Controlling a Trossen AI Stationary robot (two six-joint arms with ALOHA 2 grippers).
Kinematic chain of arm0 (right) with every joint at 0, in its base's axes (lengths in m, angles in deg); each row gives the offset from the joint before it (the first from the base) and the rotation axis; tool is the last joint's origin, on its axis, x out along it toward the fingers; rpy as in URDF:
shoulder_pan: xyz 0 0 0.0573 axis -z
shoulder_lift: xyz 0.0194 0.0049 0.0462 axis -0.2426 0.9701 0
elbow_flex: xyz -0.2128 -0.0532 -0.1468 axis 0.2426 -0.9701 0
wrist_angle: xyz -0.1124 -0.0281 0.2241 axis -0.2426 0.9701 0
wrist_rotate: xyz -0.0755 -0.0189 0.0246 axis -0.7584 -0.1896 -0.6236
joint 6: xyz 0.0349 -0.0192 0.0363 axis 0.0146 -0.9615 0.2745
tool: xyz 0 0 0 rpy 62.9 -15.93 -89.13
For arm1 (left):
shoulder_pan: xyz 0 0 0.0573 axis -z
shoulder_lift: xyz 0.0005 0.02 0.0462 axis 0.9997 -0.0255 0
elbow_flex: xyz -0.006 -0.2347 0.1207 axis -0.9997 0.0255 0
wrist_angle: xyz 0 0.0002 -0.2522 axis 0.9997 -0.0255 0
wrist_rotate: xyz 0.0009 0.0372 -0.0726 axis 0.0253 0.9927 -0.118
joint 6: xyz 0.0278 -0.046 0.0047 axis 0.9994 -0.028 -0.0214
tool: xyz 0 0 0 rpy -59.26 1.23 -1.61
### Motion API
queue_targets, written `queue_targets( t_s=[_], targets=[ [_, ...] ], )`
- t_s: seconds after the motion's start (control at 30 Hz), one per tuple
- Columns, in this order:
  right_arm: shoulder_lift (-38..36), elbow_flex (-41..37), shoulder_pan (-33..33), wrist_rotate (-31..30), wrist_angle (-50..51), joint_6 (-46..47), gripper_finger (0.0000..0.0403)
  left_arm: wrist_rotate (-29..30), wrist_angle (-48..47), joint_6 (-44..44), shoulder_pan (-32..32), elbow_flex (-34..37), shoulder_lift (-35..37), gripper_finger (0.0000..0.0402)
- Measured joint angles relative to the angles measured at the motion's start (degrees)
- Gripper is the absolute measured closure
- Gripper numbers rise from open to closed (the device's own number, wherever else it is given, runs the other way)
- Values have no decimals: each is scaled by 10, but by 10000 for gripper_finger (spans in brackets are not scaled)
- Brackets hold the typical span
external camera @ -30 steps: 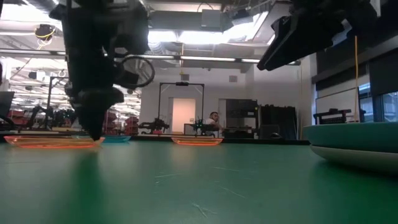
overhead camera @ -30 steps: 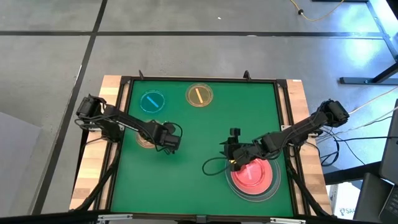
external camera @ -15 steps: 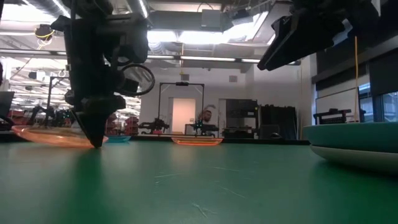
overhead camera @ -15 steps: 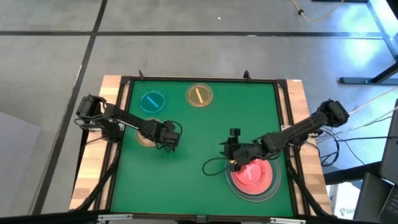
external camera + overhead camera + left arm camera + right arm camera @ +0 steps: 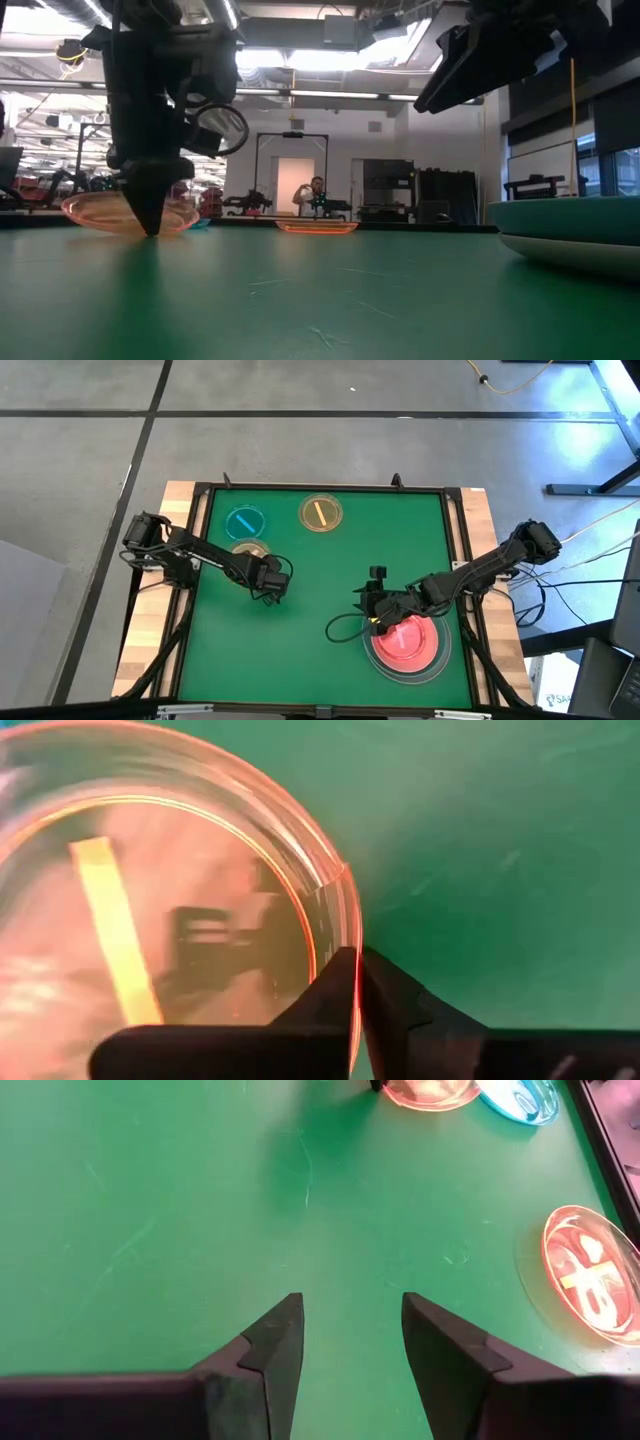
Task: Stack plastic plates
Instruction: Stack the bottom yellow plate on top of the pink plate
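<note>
My left gripper is shut on a small translucent orange-pink plate with a yellow centre bar. In the low view this plate is tilted above the mat. A small blue plate and a small yellow plate lie flat near the far edge. A large pink plate lies on a teal plate, which rests on a grey-white one, near the right near corner. My right gripper is open beside that stack, toward the table's left, touching nothing. My left gripper pinches the small orange-pink plate's rim between its two fingers, at the plate's edge nearest the table's middle. The fingers come from above, pointing down. The plate sticks out sideways from them, tilted and off the mat.
The green mat has a raised dark frame around it. A cable loops above the mat from the right gripper's arm. Bare mat lies between the two grippers. A person stands far back in the room.
My left gripper has closed on the small orange-pink plate and turned about in place. The plate has risen from lying flat on the mat to a tilted, lifted pose and has swung toward the far edge, ending just short of the blue plate.
</note>
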Motion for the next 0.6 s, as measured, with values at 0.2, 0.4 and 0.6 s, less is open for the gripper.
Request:
queue_targets(
  t_s=[0.2,0.4,0.6],
  targets=[
    [0,0,0,0,0,-13,242,1,2,45,14,-28,-1,398],
    [0,0,0,0,0,-14,242,19,24,117,63,-83,-1,399],
    [0,0,0,0,-6,-17,242,37,143,247,107,-114,-1,398]
  ],
)
